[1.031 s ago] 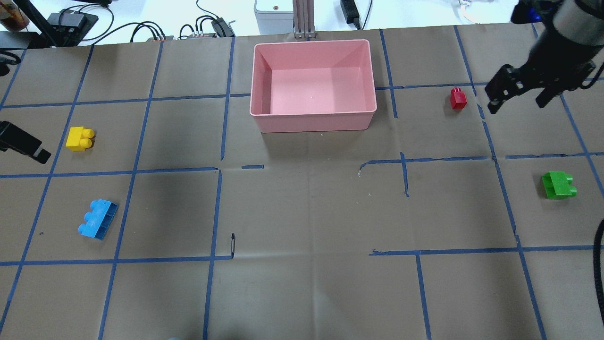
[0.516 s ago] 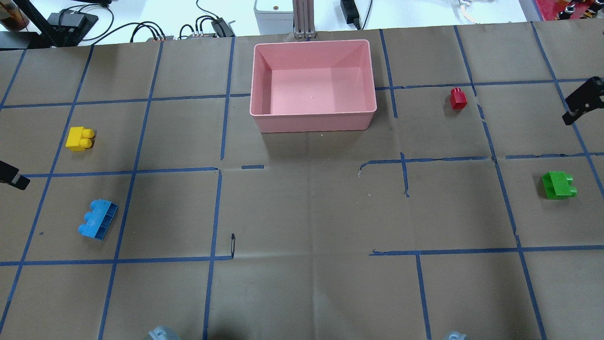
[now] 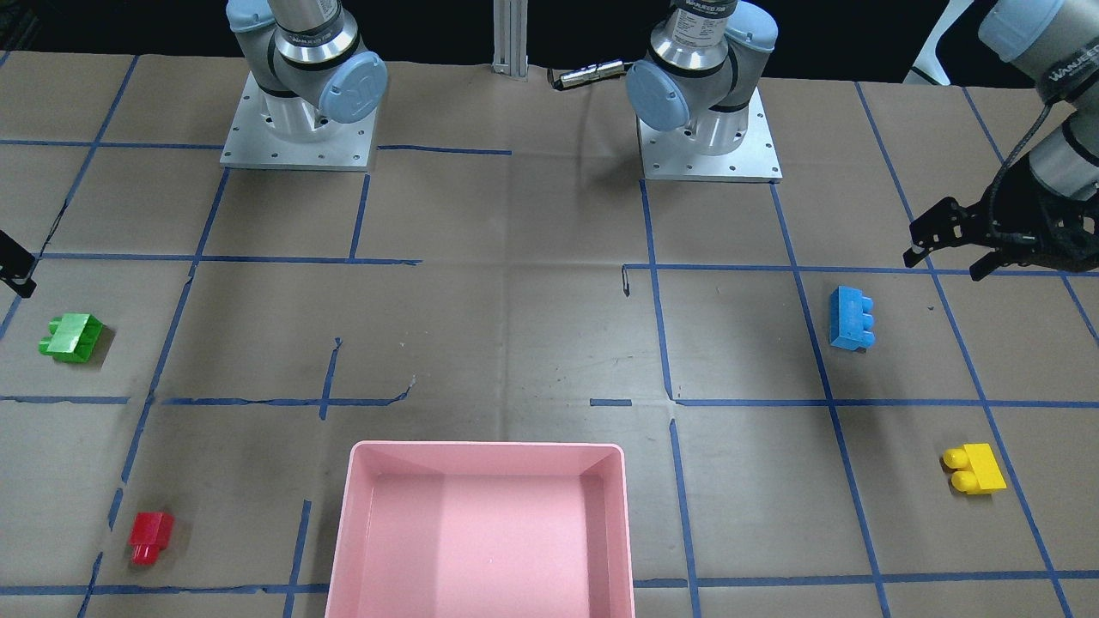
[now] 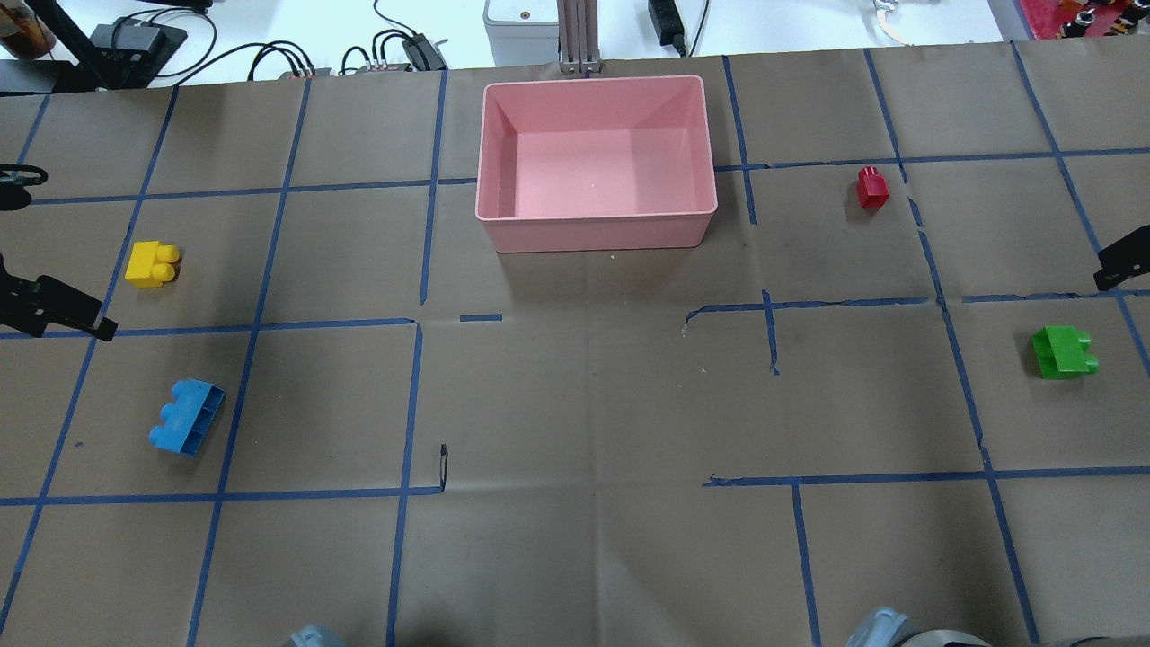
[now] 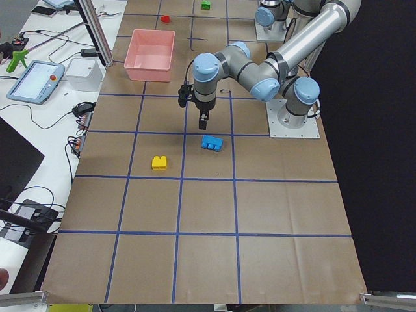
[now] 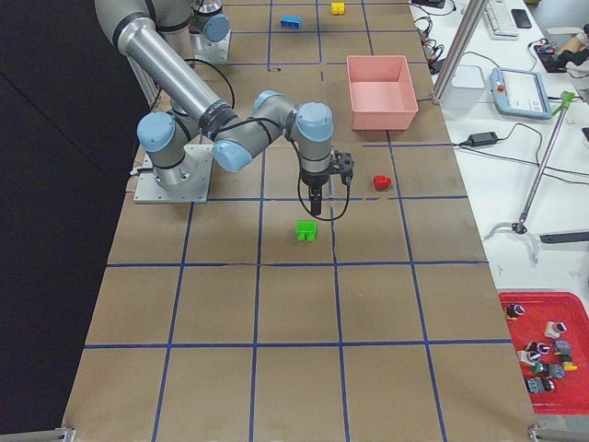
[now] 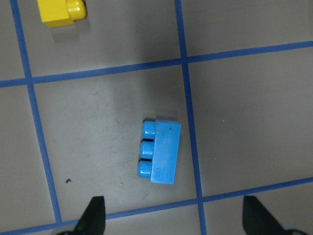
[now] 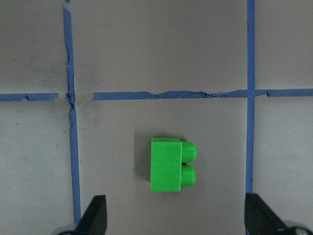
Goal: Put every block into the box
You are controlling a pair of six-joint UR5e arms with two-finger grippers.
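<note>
Left hand (image 7: 175, 218), fingers spread wide, hovers short of the blue three-stud brick (image 7: 160, 151); centring squarely over it before descending looks wise.

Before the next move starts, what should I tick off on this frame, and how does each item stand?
1. Left end effector open and empty: ok.
2. Right end effector open and empty: ok.
3. Blue block in the left wrist view, apart from the yellow block: ok.
4. Green block in the right wrist view, nothing touching it: ok.
5. Pink box empty, room for all blocks: ok.
6. Each end effector squarely above its block: cannot tell; the views disagree because the arms are raised.
</note>
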